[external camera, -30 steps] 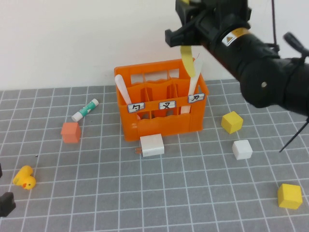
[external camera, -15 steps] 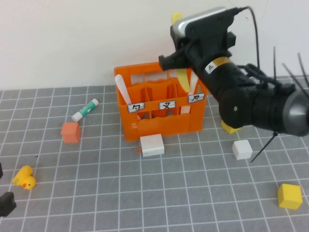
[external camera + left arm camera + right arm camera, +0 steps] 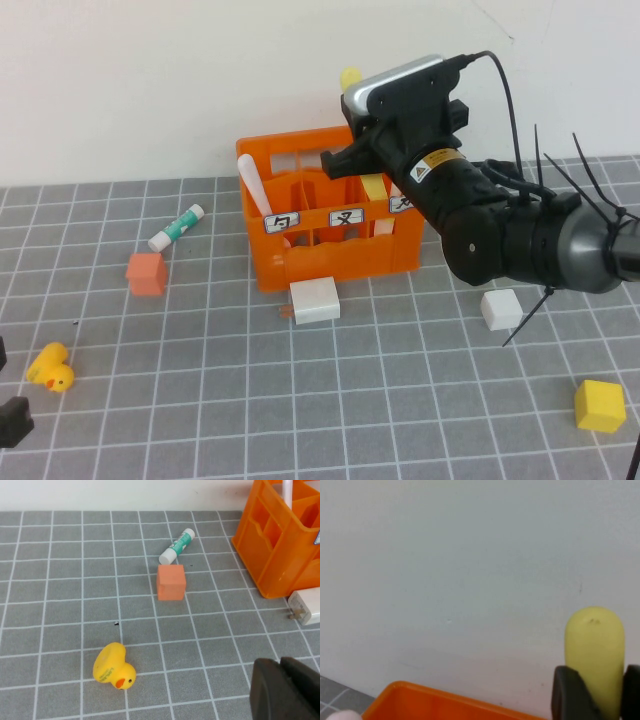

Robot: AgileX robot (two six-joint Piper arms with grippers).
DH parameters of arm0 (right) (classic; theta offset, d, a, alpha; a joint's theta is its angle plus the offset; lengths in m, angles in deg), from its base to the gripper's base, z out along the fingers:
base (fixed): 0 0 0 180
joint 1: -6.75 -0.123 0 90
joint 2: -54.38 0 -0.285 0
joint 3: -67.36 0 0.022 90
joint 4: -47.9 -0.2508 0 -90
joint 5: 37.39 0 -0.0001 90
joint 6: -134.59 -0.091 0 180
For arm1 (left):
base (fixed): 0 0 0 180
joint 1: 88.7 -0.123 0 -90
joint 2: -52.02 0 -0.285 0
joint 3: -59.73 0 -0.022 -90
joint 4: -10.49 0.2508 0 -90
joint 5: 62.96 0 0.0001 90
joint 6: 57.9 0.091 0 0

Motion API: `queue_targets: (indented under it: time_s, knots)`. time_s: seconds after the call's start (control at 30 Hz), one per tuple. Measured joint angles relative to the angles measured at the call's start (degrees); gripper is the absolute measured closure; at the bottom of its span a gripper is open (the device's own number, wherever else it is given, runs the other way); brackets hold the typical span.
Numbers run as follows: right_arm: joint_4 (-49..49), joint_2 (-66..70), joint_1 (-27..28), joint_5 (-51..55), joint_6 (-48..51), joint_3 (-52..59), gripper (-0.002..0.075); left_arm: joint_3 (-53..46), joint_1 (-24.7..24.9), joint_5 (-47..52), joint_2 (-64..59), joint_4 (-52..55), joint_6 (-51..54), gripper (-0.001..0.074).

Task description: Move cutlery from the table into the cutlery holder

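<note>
While the left gripper sits parked, fingers shut, the right gripper clamps one yellow knife over the cutlery holder.

My black right gripper is clamped on the pale yellow knife, just above the bright orange cutlery holder with its white, black-marked labels; a white knife stands in the holder's compartment farthest from that hand. Beside that hand on the grey, white-gridded table lie a white cube and a yellow cube. Near my black left gripper sits a yellow duck with an orange beak, and beyond it an orange cube and a green-and-white tube.
</note>
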Motion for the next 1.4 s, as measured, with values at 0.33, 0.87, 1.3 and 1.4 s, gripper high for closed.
queue_targets:
  time_s: [0.33, 0.87, 1.3, 1.4]
  knots:
    - [0.08, 0.0, 0.0, 0.0, -0.13, 0.0, 0.0379, 0.0, 0.0, 0.0, 0.0, 0.0, 0.0, 0.0735]
    - [14.01, -24.94, 0.0, 23.23, 2.76, 0.59, 0.0708, -0.2, 0.0, -3.25, 2.91, 0.0, 0.62, 0.0735]
    - [25.24, -53.99, 0.0, 55.11, 4.43, 16.57, 0.0727, -9.37, 0.0, -11.1, 19.99, -0.03, 5.11, 0.0735]
    - [26.12, -61.72, 0.0, 55.24, 4.43, 24.05, 0.0727, -11.11, 0.0, -11.92, 22.44, -0.25, 5.7, 0.0735]
